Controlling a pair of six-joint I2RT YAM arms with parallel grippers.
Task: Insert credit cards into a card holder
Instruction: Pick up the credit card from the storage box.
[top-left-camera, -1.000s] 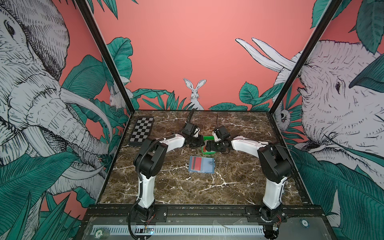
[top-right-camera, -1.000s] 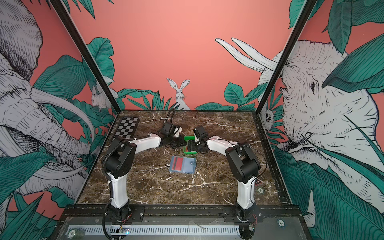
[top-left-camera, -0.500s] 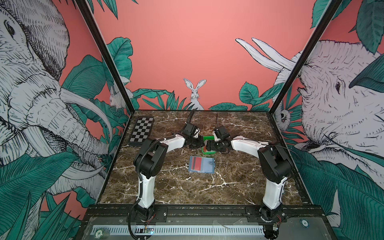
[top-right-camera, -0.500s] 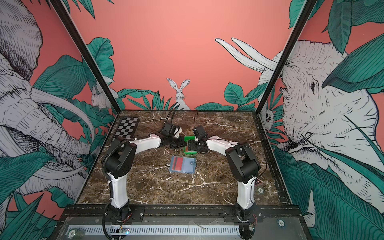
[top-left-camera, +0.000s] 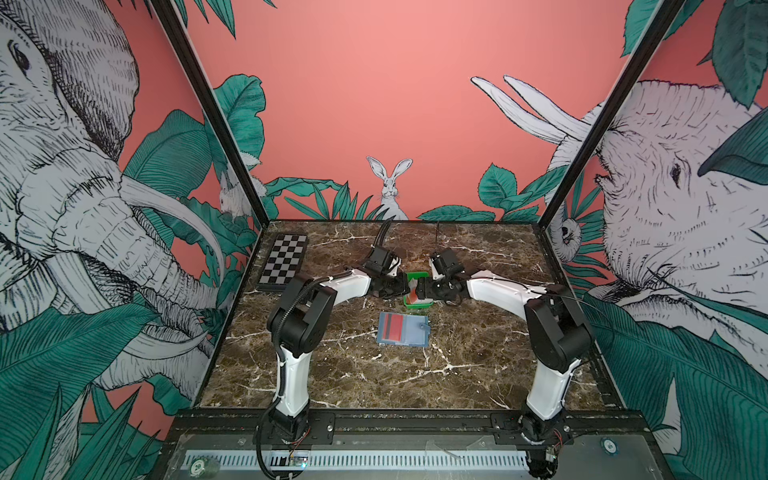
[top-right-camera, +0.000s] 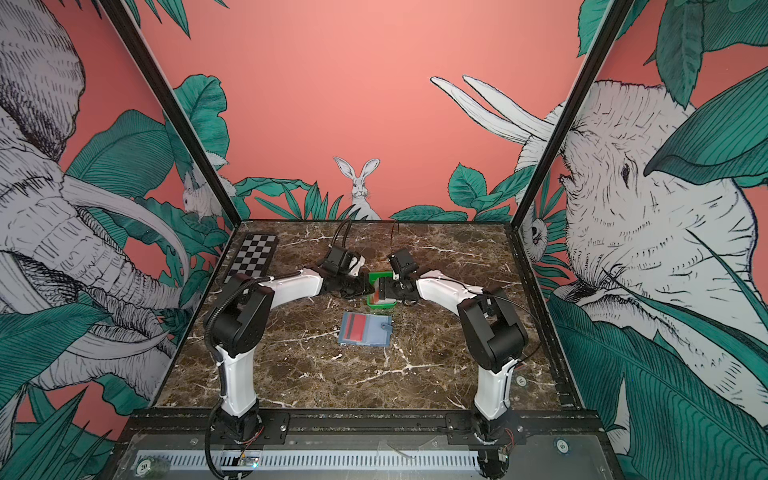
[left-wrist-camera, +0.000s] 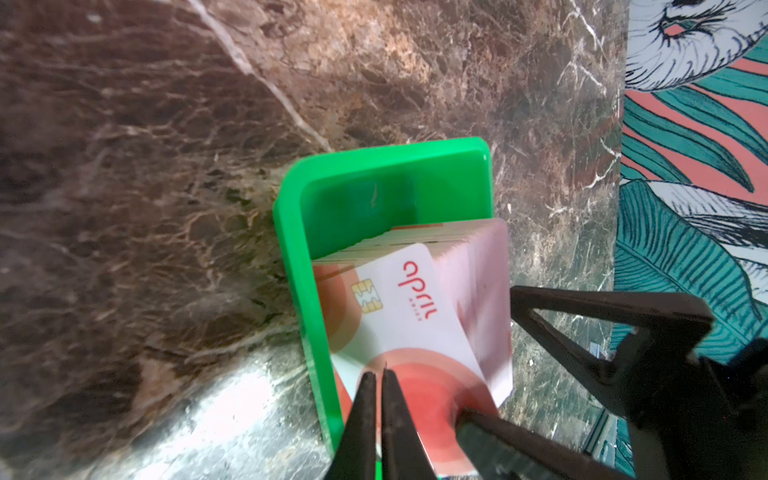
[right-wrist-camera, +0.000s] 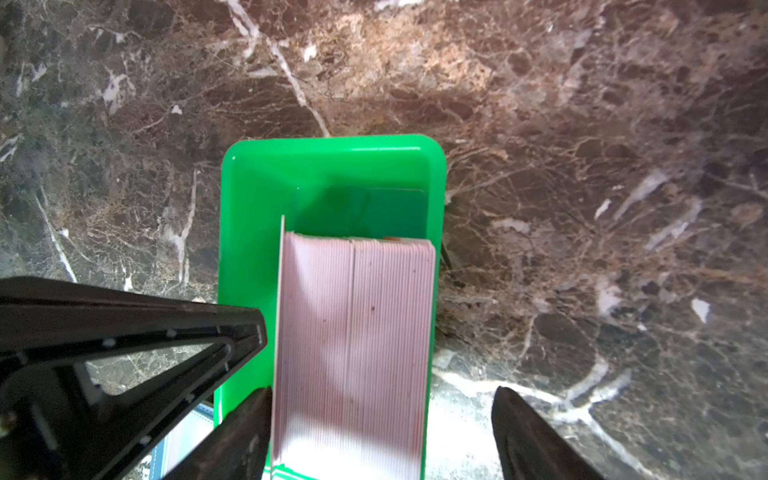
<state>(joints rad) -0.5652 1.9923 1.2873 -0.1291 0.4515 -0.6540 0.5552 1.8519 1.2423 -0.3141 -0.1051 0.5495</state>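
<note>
Could topple credit cards (right-wrist-camera: 353, 311) by prodding front card (left-wrist-camera: 399, 316) with pressed-together jaws of left gripper (left-wrist-camera: 377, 372), right gripper (right-wrist-camera: 382, 392) jaws spread.

Red word "april" printed on the front credit card (left-wrist-camera: 399, 316), seen in the left wrist view; smaller line below unreadable. Number "20" on a round disc (top-left-camera: 198, 467) at the front rail.

The marble tabletop (top-left-camera: 478, 353) carries a green tray (top-left-camera: 417, 306) beneath the left end effector (top-left-camera: 402, 286) and right end effector (top-left-camera: 421, 288), an open card holder (top-left-camera: 409, 336) near them, and a checkerboard (top-left-camera: 284, 262) well apart.
</note>
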